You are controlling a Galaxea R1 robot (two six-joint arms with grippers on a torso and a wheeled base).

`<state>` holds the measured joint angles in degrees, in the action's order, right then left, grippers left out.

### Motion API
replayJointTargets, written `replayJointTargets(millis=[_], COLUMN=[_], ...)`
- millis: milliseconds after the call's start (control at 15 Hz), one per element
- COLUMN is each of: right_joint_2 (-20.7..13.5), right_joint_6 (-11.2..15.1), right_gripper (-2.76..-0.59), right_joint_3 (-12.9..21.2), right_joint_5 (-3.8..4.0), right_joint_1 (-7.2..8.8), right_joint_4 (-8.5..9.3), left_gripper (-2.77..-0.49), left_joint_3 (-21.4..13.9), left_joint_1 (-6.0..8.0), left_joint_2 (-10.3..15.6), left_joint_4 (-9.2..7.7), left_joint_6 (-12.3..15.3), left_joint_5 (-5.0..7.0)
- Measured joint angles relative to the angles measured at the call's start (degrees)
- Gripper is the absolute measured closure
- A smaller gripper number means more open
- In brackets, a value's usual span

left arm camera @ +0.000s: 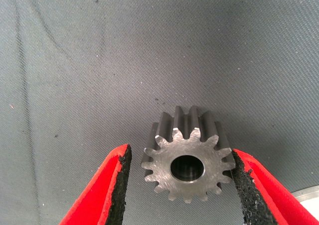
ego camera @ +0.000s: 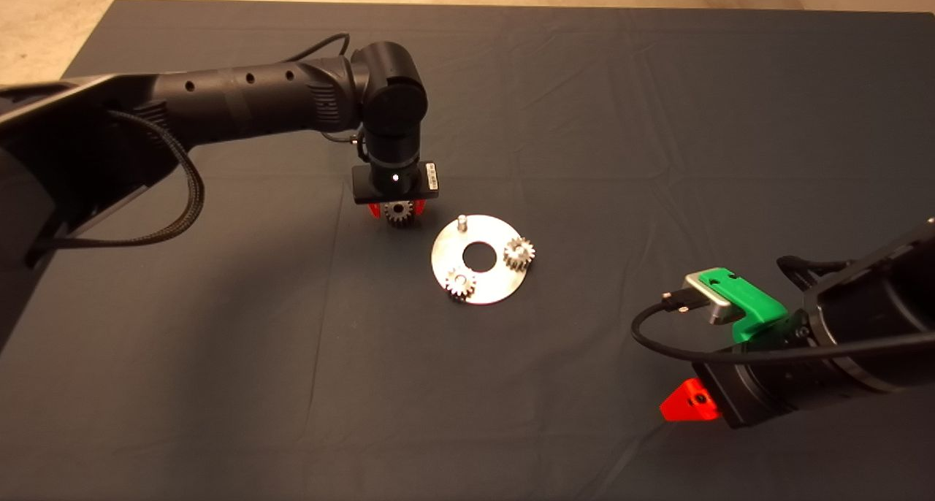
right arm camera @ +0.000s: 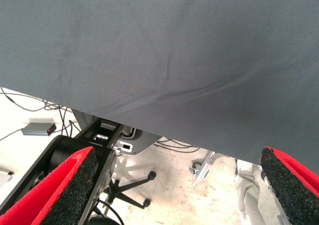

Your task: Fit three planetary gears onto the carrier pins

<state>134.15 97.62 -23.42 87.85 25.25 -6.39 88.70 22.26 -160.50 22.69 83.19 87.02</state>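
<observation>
The third gear [left arm camera: 187, 160] sits between your left gripper's [ego camera: 398, 210] fingers, just left of the disc [ego camera: 482, 278] and a little beyond it. In the left wrist view the right pad [left arm camera: 244, 182] touches the teeth, while a small gap shows between the left pad [left arm camera: 119, 185] and the gear, so you cannot tell whether the gear is truly clamped or resting on the mat [ego camera: 584, 121]. The fingers stand narrow, barely wider than the gear.

On the disc, one gear [ego camera: 518, 253] sits on the right pin and another gear [ego camera: 460, 283] on the near-left pin. The far pin [ego camera: 462, 221] stands bare, close to the right of the gripped gear.

Your right gripper [right arm camera: 174, 185] waits at the near right edge of the mat, well apart from the disc, with its fingers spread wide and nothing between them; its wrist view shows the mat's edge and the floor with cables beyond.
</observation>
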Motion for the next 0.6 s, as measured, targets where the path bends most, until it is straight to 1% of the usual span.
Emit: replayJointTargets(millis=[133, 200, 267, 600], right_joint_2=[0.0, 0.0, 0.0, 0.0], right_joint_6=[0.0, 0.0, 0.0, 0.01], right_gripper=[-2.47, -2.47, -2.47, -2.47], right_joint_3=[0.0, 0.0, 0.0, 0.0], right_joint_5=[0.0, 0.02, 0.01, 0.0], right_joint_1=[0.0, 0.0, 0.0, 0.0], right_joint_4=[0.0, 0.0, 0.0, 0.0], left_gripper=[-1.36, -1.32, -1.23, -1.22], left_joint_3=[-0.13, -0.25, -0.35, -0.44], left_joint_1=[0.0, 0.0, 0.0, 0.0], left_joint_2=[0.0, 0.02, 0.02, 0.0], left_joint_4=[0.01, 0.0, 0.0, 0.02], left_joint_6=[-0.37, -0.59, -1.07, -3.47], left_joint_5=[0.01, 0.02, 0.0, 0.0])
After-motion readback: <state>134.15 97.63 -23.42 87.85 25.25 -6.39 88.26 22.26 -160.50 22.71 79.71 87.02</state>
